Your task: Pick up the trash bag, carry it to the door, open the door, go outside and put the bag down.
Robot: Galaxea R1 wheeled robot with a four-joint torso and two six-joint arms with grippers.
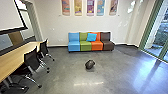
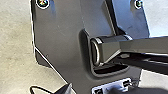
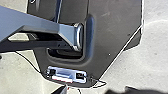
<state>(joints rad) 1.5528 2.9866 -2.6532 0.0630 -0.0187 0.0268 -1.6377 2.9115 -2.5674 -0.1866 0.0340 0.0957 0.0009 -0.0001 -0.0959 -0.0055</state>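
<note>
Left claw (image 2: pixel 103 89): above floor (image 1: pixel 62 75) | trash bag (image 1: pixel 89 64): long axis slants far-right

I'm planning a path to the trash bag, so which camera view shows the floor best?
The head view: it takes in a wide stretch of grey floor, with the dark trash bag lying on it in front of the colorful sofa. Both wrist views show paler-looking patches of floor beside the robot's own dark plate.
</note>
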